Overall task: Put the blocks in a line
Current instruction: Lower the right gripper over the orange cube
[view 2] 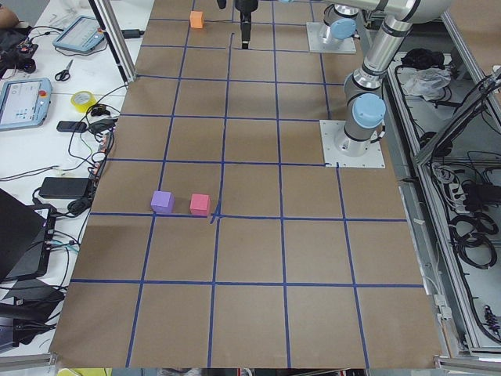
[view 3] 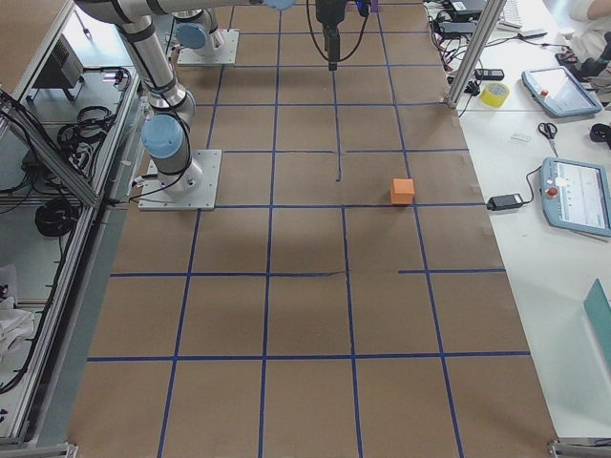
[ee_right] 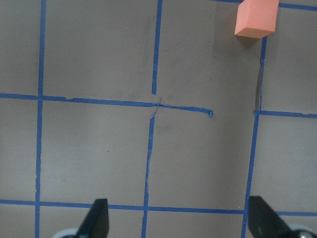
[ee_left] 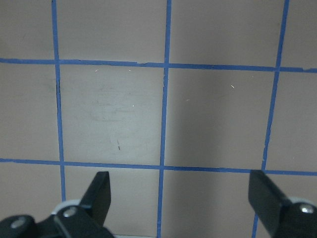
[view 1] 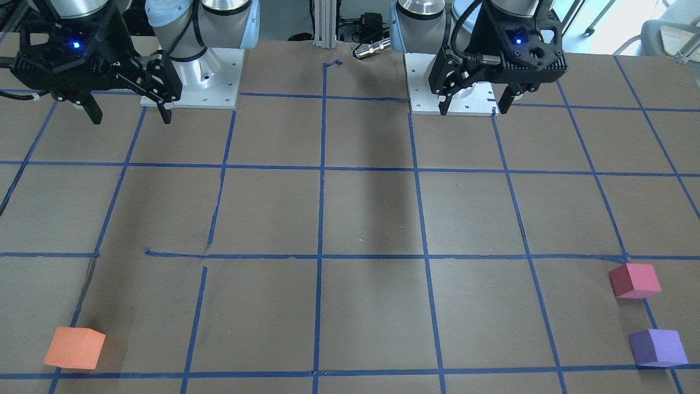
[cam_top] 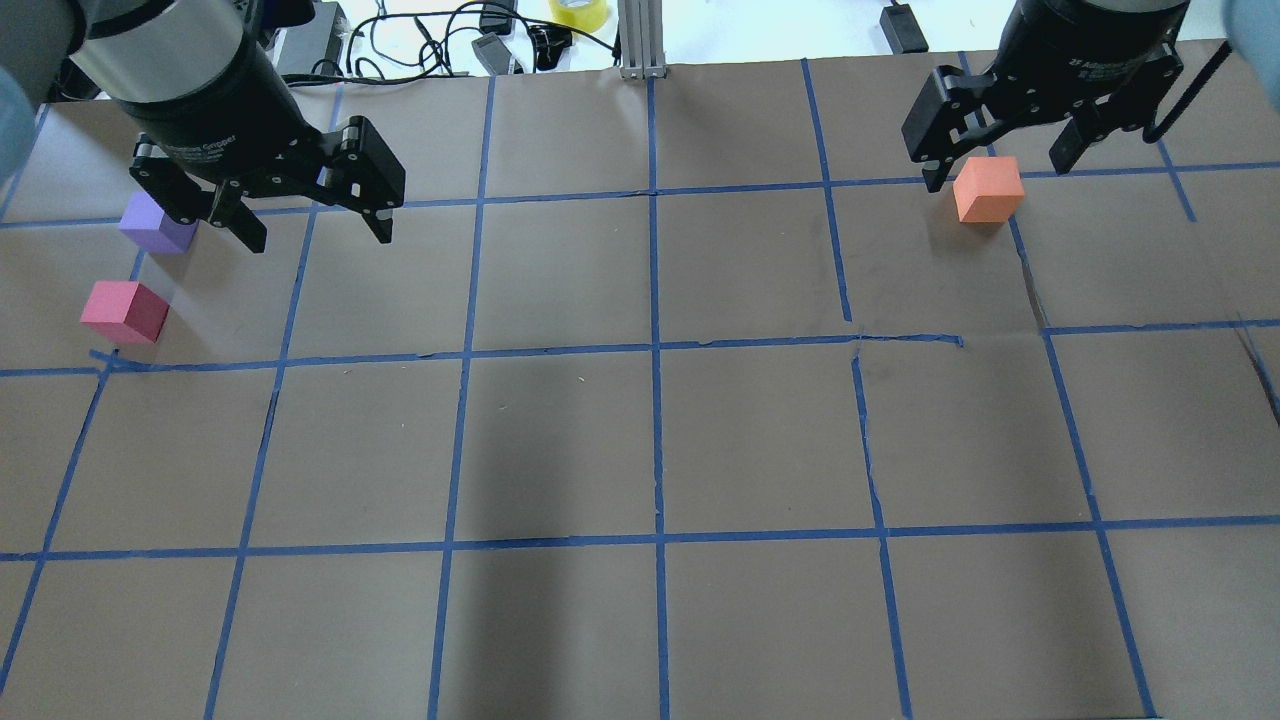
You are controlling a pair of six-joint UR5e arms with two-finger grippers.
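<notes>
Tabletop (view 1: 372, 213) is brown paper gridded with blue tape (view 1: 321, 219), cables (cam_top: 420, 40) beyond, left gripper (view 1: 473, 109) and right gripper (view 1: 131, 117) both wide open and empty, orange block (view 1: 75, 348) ahead of the right one, red-pink block (view 1: 634, 280) and purple block (view 1: 657, 347) ahead-left of the left one.

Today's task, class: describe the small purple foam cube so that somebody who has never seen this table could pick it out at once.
Start at the brown paper-covered table with its blue tape grid and go to the end on the robot's left, far from its bases. Two small matte cubes sit there, apart. The purple foam cube is the outer one, beyond the red-pink cube.
</notes>
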